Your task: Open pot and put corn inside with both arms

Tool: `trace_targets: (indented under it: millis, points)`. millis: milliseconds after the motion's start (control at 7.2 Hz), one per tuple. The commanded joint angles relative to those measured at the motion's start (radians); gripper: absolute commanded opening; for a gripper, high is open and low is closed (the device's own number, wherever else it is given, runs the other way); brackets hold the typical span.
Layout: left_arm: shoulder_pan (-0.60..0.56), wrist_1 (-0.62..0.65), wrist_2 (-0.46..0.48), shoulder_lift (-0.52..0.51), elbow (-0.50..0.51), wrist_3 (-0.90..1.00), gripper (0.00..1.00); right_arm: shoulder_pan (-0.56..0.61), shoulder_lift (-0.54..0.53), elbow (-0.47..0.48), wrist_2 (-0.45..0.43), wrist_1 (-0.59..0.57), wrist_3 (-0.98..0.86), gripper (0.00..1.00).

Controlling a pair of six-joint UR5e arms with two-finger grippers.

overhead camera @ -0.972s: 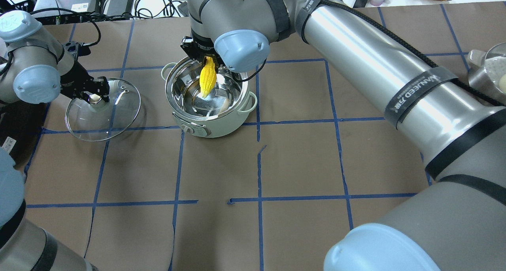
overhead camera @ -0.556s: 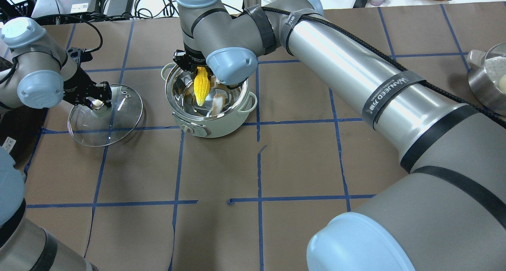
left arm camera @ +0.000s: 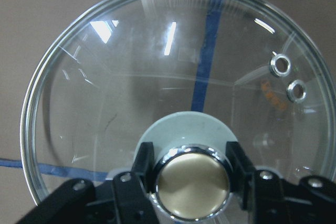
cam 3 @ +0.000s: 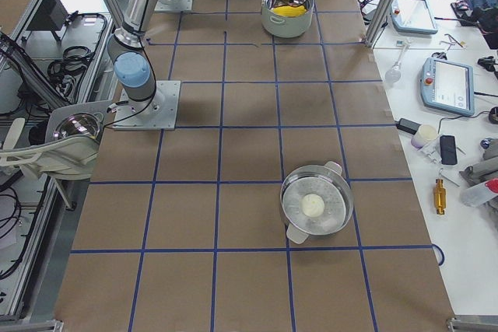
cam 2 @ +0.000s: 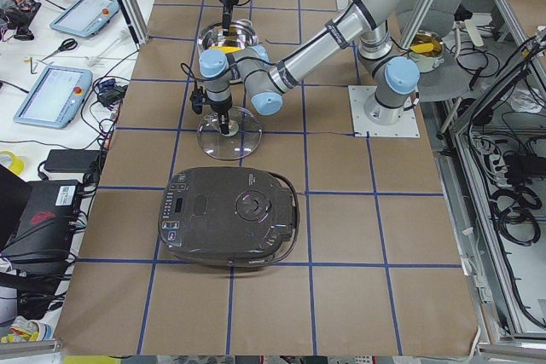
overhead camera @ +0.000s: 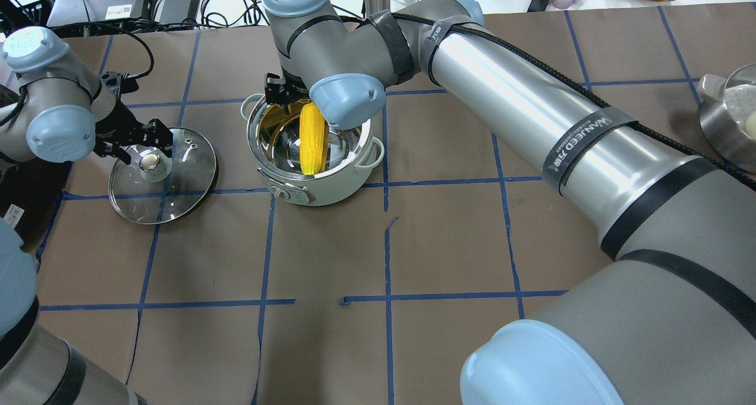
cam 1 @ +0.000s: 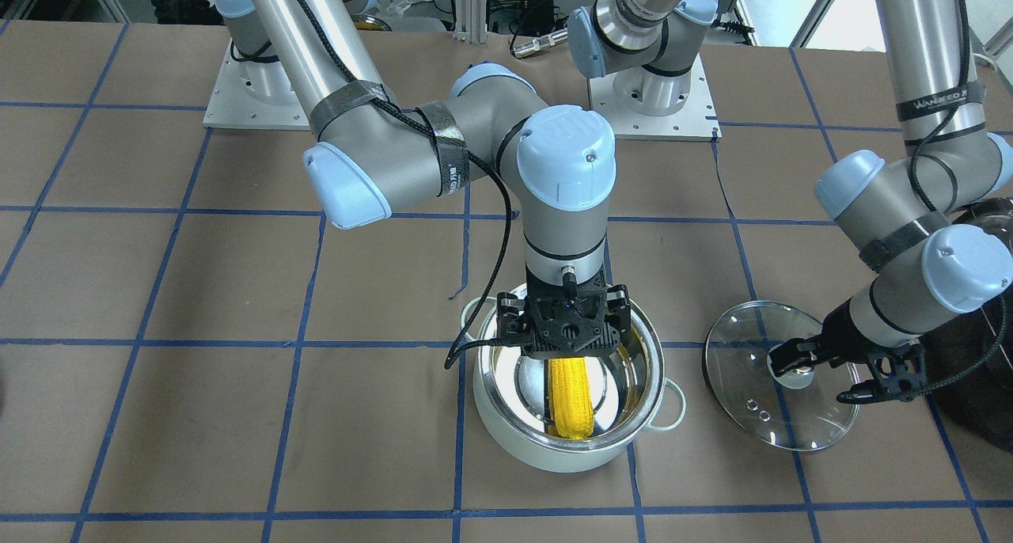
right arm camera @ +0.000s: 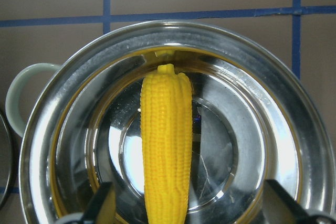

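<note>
Lid (overhead camera: 171, 186) between pot (overhead camera: 331, 193) and black appliance (cam 2: 230, 228)

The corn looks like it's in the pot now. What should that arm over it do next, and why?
Probably lift the right gripper straight up. The corn lies inside the pot, and the fingers stand wide apart, clear of it, so nothing is left to hold.
</note>
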Motion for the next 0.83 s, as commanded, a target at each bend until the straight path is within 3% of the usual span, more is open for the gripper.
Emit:
trace_targets:
  millis: [0, 417, 694]
  points:
    - [-0.015, -0.033, 0.004, 0.038, 0.035, -0.009, 1.0, -0.032, -0.054, 0.034, -0.014, 0.028, -0.029, 1.0]
    - [-0.084, -0.451, 0.015, 0.239, 0.201, -0.157, 1.0, -0.166, -0.253, 0.203, 0.004, 0.086, -0.047, 1.0]
    - [-0.312, -0.529, 0.02, 0.354, 0.257, -0.367, 1.0, -0.231, -0.379, 0.3, 0.03, 0.156, -0.095, 1.0]
